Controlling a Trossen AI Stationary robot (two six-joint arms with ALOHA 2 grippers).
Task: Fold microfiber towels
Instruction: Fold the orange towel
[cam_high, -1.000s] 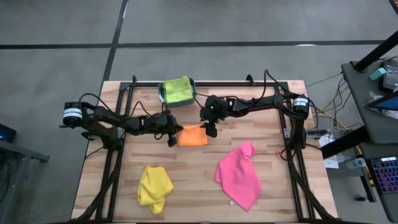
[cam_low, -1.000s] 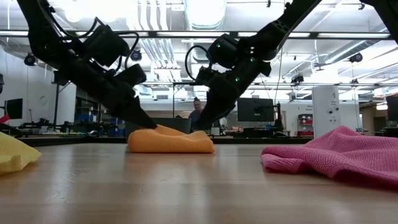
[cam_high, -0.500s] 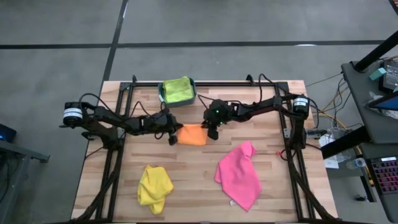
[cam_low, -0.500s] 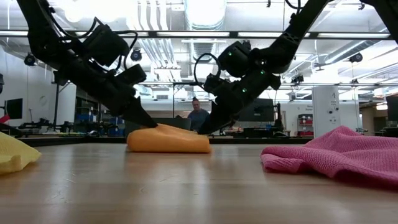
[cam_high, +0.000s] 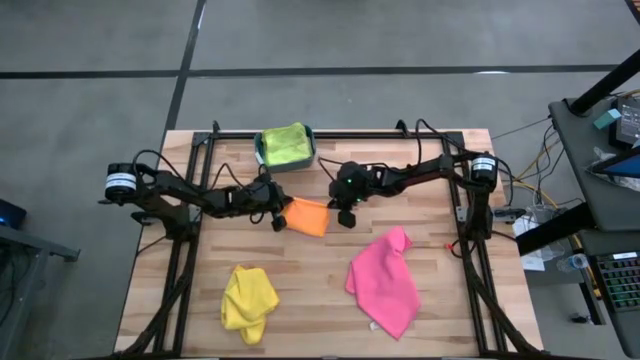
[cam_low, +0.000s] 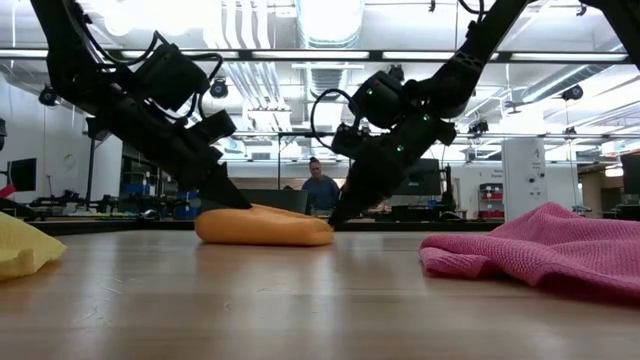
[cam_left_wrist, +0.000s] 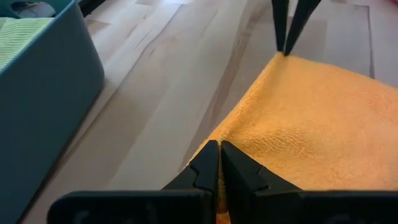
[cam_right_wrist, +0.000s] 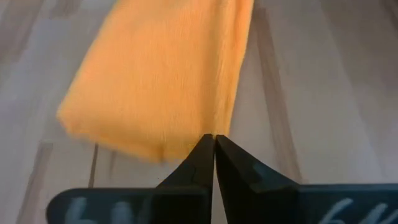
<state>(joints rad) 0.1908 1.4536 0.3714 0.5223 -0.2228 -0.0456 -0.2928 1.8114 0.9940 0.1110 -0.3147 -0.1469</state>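
Black jointed arms, looped black cables, green indicator light; tapered dark fingers (cam_left_wrist: 208, 165).

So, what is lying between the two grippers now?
The orange towel, folded flat. The high view shows the left gripper shut on one edge and the right gripper shut on the opposite edge; nothing else lies between them.

The high camera looks down at an angle on most of the tabletop (cam_high: 320, 260). The low one sits at tabletop level, facing the room. Each wrist camera peers closely past its own end effector, from opposite sides, at the orange towel (cam_high: 309, 217), probably the one spot all four views share.
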